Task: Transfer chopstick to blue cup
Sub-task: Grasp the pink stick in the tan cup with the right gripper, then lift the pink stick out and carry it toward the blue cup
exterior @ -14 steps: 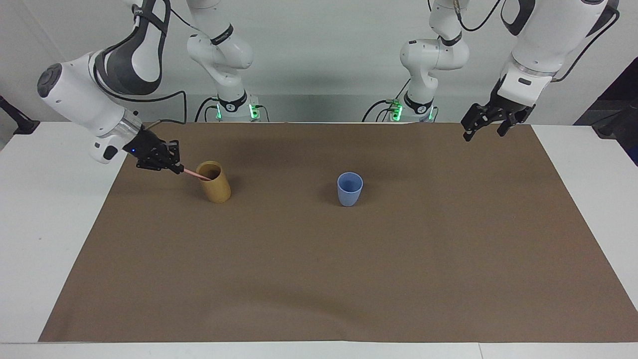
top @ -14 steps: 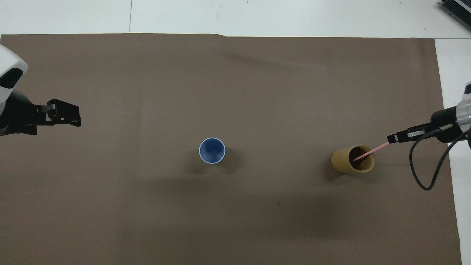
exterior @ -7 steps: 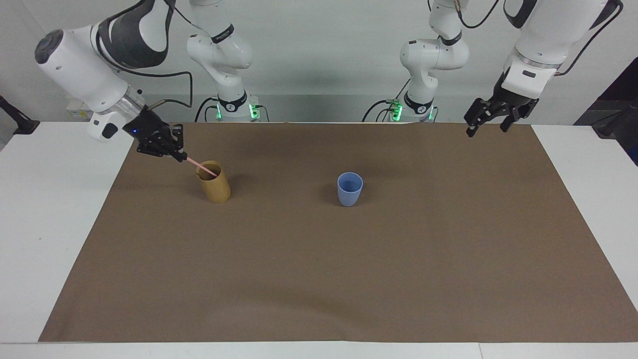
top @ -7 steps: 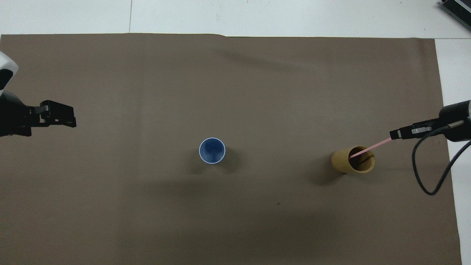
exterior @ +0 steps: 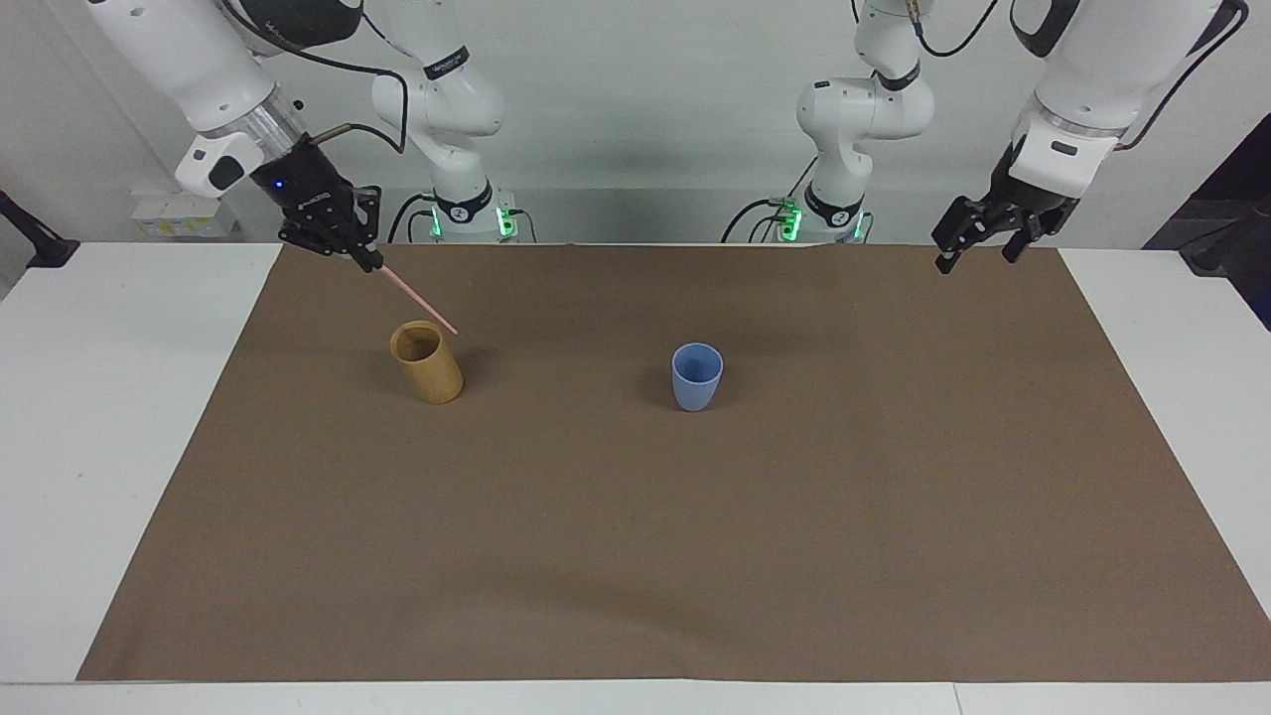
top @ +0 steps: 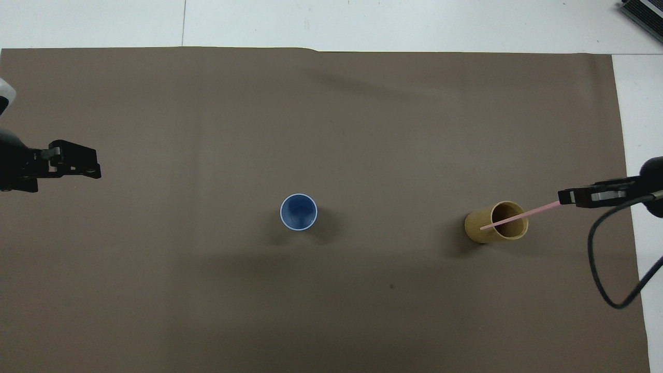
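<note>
My right gripper (exterior: 369, 260) is shut on the upper end of the pale-pink chopstick (exterior: 417, 301) and holds it slanted in the air over the tan bamboo cup (exterior: 429, 369). The stick's lower tip hangs just above the cup's rim, clear of the cup. In the overhead view the right gripper (top: 562, 197) holds the chopstick (top: 518, 216) across the tan cup's mouth (top: 494, 229). The blue cup (exterior: 696, 377) stands upright and empty near the middle of the mat, also seen from overhead (top: 298, 212). My left gripper (exterior: 978, 243) waits open and empty, raised over the mat's left-arm end (top: 77, 163).
A brown mat (exterior: 635, 556) covers most of the white table (exterior: 109, 417). The tan cup stands toward the right arm's end, level with the blue cup. A black cable (top: 606, 269) hangs from the right wrist.
My right gripper has risen and drawn the chopstick up out of the tan cup. My left gripper has drifted slightly up and toward its own end.
</note>
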